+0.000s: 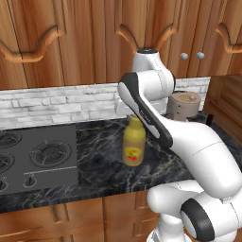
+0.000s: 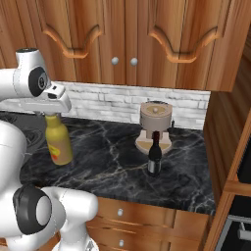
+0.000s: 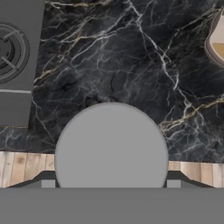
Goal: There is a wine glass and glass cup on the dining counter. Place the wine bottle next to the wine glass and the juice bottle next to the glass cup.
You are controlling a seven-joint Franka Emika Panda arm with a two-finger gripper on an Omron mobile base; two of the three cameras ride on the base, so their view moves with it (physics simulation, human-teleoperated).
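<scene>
Above the black marble counter, near its front edge and just beside the stove, the juice bottle hangs tilted and clear of the surface. The pincer is clamped on its top: in the right base view the white hand sits directly over the neck, and in the hand view the grey cap lies between the two fingertips, which press its sides. The wine bottle stands upright well apart from it, toward the counter's right end, just in front of a beige round appliance set against the white brick wall. Wooden cabinets hang above the counter, and wooden drawers run under its front edge.
</scene>
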